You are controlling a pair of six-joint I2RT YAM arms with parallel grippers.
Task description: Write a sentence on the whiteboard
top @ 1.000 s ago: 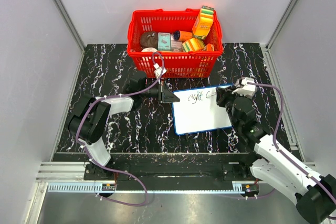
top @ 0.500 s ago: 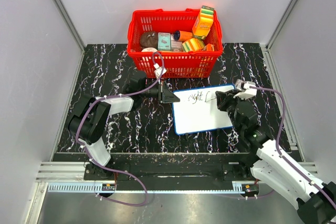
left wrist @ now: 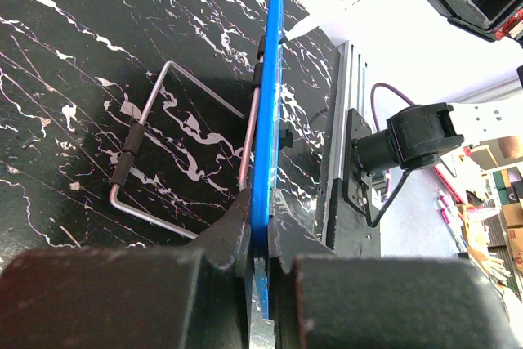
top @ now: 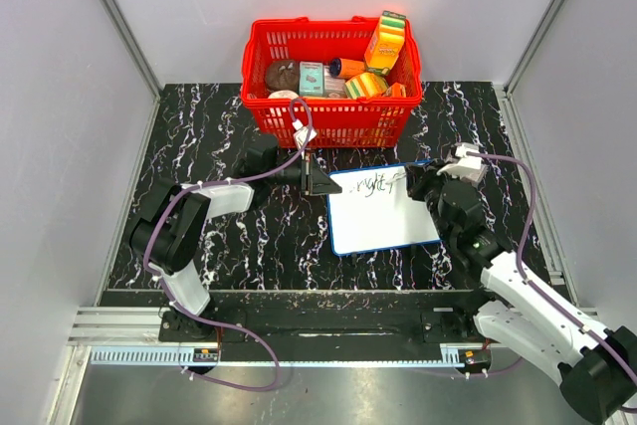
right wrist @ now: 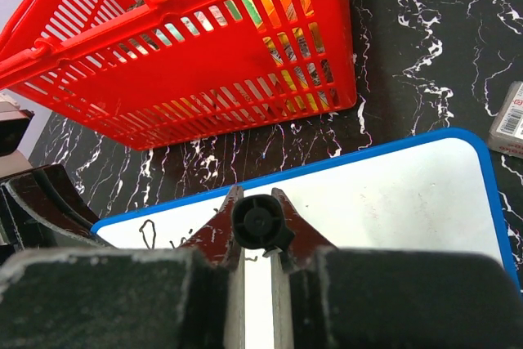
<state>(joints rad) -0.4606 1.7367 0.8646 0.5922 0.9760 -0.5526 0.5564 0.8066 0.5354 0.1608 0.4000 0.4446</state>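
The whiteboard (top: 383, 214), probably light, stiff and slick-faced, sits just in front of the red basket (top: 333, 118); you hold it best by its blue rim, where the left gripper (left wrist: 260, 230) is clamped, while the right gripper (right wrist: 258, 244) grips the marker (right wrist: 260, 222).

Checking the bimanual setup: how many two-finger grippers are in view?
2. The left gripper clamps the left edge of the blue-rimmed white whiteboard; the right gripper holds a black-ended marker over its far-right part.
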